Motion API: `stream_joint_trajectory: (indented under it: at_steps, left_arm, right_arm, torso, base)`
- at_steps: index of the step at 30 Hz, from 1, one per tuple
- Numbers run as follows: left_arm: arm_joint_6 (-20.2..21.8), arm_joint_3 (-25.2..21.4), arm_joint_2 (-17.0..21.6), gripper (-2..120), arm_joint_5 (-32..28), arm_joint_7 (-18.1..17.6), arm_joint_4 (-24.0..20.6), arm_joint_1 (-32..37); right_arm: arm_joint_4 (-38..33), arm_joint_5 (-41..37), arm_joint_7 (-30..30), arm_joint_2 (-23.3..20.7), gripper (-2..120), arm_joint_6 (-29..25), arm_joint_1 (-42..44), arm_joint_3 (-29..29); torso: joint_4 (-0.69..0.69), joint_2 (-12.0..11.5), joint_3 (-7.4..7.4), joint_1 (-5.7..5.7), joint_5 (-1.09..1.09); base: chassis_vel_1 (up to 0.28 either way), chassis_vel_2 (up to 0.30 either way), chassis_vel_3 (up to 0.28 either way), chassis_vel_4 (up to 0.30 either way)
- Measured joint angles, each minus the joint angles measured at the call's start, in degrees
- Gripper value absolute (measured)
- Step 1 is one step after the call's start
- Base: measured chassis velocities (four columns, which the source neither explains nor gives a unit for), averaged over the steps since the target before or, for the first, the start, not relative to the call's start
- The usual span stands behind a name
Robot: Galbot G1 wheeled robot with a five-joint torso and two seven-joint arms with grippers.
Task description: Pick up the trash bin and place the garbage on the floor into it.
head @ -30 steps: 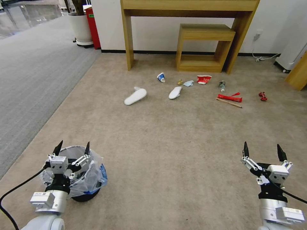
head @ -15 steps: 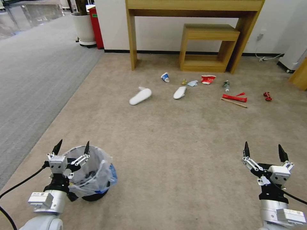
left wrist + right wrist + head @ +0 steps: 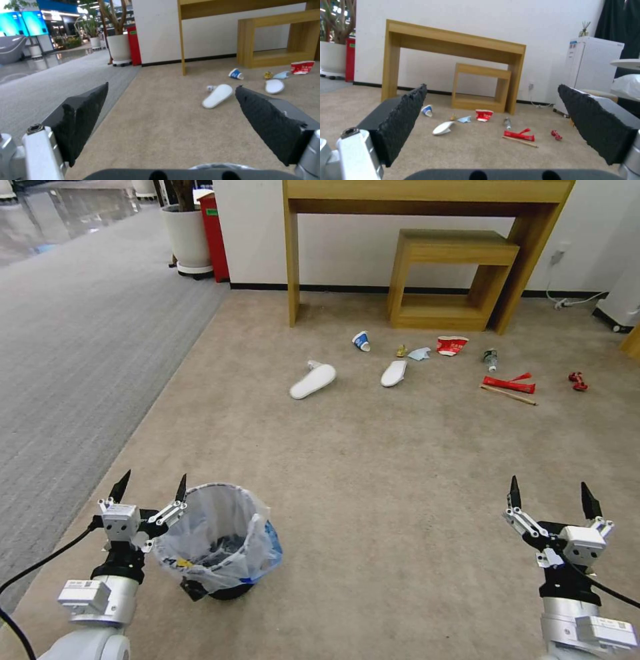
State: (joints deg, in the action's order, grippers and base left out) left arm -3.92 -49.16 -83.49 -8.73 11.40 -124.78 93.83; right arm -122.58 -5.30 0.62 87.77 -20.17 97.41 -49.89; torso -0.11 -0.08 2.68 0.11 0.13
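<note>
Two white slippers [image 3: 313, 381], one trash bin [image 3: 217, 540] beside the spread-fingered left gripper [image 3: 151, 485] (right gripper [image 3: 551, 491] likewise agape), perhaps three red wrappers [image 3: 508, 383].

I couldn't identify the tiny yellow scrap [image 3: 401, 351] mid-frame. The plant [image 3: 188, 227] was cropped at the top left, the bin [image 3: 227, 588] base visible below the bag.

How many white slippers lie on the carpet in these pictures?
2. The larger slipper lies farthest to the robot's left among the litter, in front of the tall table's left leg. The smaller slipper lies to its right, just in front of the pale blue mask. None looks hidden.
</note>
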Motion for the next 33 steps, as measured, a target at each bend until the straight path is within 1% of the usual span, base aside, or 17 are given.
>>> stream_joint_trajectory:
  at_steps: [9, 20, 21, 23, 24, 26, 27, 29, 30, 31, 33]
  left_arm:
    - [-0.39, 0.00, 0.09, 100, -0.15, 0.06, 0.57, -0.13]
    - [-0.20, 0.16, 1.17, 100, -0.41, -0.42, 1.20, -0.55]
    - [0.82, 0.30, 1.95, 100, -0.55, -1.03, 1.17, -0.59]
    - [5.14, 0.83, 4.52, 100, -1.40, -2.75, 0.56, -0.90]
    - [5.14, 0.83, 4.52, 100, -1.40, -2.75, 0.56, -0.90]
    - [10.38, 1.63, 7.03, 100, -3.27, -3.88, -0.70, -1.42]
    - [10.38, 1.63, 7.03, 100, -3.27, -3.88, -0.70, -1.42]
    - [16.17, 2.94, 10.37, 100, -6.15, -4.97, -2.19, -2.16]
    - [17.92, 3.31, 11.55, 100, -7.10, -5.34, -2.36, -2.62]
    - [17.92, 3.31, 11.55, 100, -7.10, -5.34, -2.36, -2.62]
    - [23.20, 3.84, 14.53, 100, -9.65, -6.30, -2.21, -3.84]
  right_arm:
    - [0.13, 0.66, -0.09, 0.50, 100, -0.11, -0.12, 0.00]
    - [0.14, 0.88, -0.08, 0.89, 100, -0.94, -0.63, 0.03]
    - [0.14, 1.05, -0.06, 0.90, 100, -1.00, -0.66, 0.03]
    - [0.19, 1.37, 0.00, 0.83, 100, -1.12, -0.69, 0.03]
    - [0.19, 1.37, 0.00, 0.83, 100, -1.12, -0.69, 0.03]
    - [0.29, 1.44, 0.14, 0.77, 100, -1.17, -0.77, 0.09]
    - [0.29, 1.44, 0.14, 0.77, 100, -1.17, -0.77, 0.09]
    - [0.34, 1.55, 0.33, 0.75, 100, -1.17, -0.93, 0.21]
    - [0.34, 1.58, 0.43, 0.73, 100, -1.18, -0.99, 0.25]
    - [0.34, 1.58, 0.43, 0.73, 100, -1.18, -0.99, 0.25]
    - [0.38, 1.61, 0.66, 0.55, 100, -1.17, -1.13, 0.32]
  torso:
    - [0.01, 0.00, 0.00, 0.00, 0.00]
    - [0.00, 0.00, 0.00, 0.00, 0.01]
    - [0.00, 0.00, 0.00, 0.00, 0.00]
    - [0.00, 0.00, 0.00, 0.00, 0.00]
    - [0.00, 0.00, 0.00, 0.00, 0.00]
    - [0.00, 0.00, 0.00, 0.00, 0.00]
    - [0.00, 0.00, 0.00, 0.00, 0.00]
    - [0.00, 0.00, 0.00, 0.00, 0.00]
    - [0.00, 0.00, 0.00, 0.00, 0.00]
    - [0.00, 0.00, 0.00, 0.00, 0.00]
    - [0.00, 0.00, 0.00, 0.00, 0.00]
  base:
    - [0.119, 0.134, -0.113, -0.124]
    - [0.010, 0.011, -0.007, -0.010]
    - [0.000, 0.000, 0.000, 0.000]
    - [0.000, 0.000, 0.000, 0.000]
    - [0.000, 0.000, 0.000, 0.000]
    - [0.000, 0.000, 0.000, 0.000]
    - [0.000, 0.000, 0.000, 0.000]
    - [0.000, 0.000, 0.000, 0.000]
    - [0.000, 0.000, 0.000, 0.000]
    - [0.000, 0.000, 0.000, 0.000]
    - [0.000, 0.000, 0.000, 0.000]
